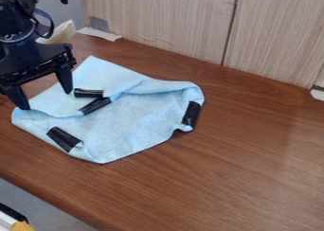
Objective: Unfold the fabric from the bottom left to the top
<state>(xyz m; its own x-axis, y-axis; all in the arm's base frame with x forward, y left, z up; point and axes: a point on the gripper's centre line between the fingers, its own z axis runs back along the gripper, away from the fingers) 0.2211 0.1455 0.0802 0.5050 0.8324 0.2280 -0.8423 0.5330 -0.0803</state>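
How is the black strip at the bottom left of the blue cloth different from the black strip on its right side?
The bottom-left strip slants down to the right in the picture, while the right-side strip runs almost straight up and down. The bottom-left strip is nearer the end effector; the right-side strip is farther from it. Both are black and on the blue cloth.

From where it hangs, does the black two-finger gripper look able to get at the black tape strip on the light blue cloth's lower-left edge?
Probably yes: the gripper hangs open just beyond the strip, which lies uncovered on the cloth, no object in between.
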